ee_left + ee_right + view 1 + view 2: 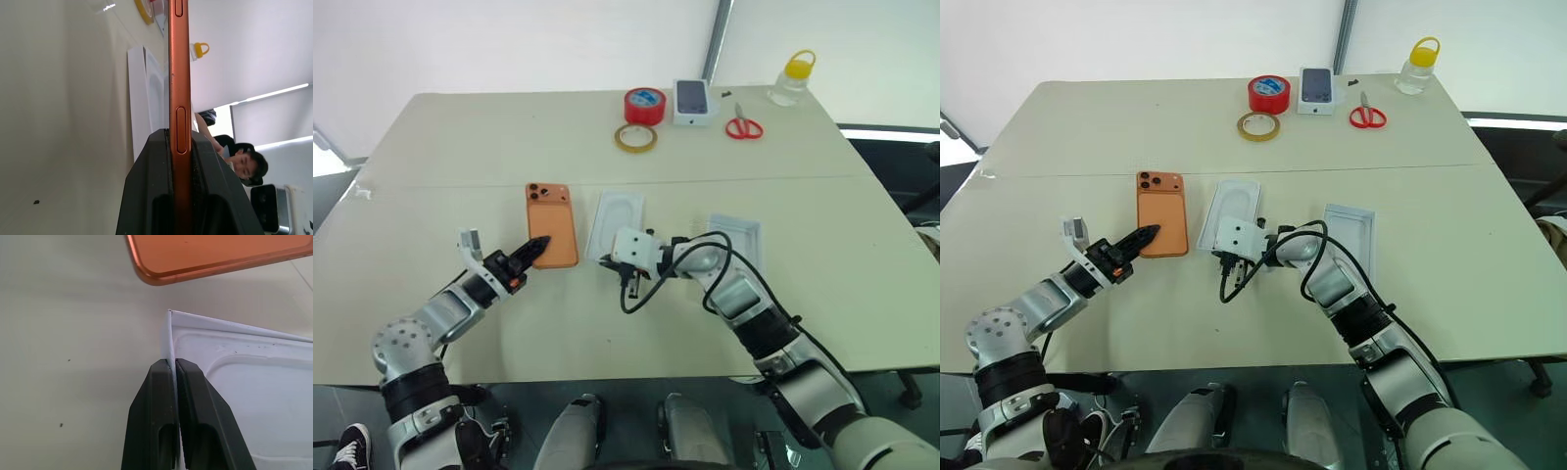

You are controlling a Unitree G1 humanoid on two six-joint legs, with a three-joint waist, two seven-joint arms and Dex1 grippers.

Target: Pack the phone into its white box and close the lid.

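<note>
Phone [552,224], orange and back-up, is held above the table [607,333] with its near edge clamped between the closed fingers of the left gripper [537,247]. Just right of the phone, the right gripper [172,364] pinches a thin white wall, probably the white box [617,223]; the lid [736,238] lies farther right. Picking-up stage; next, the phone must be carried across into the tray.

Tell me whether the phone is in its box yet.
Out. The phone is held above the table, its near edge pinched by the left claw, beside the white box, which the right claw pinches by a wall.
</note>
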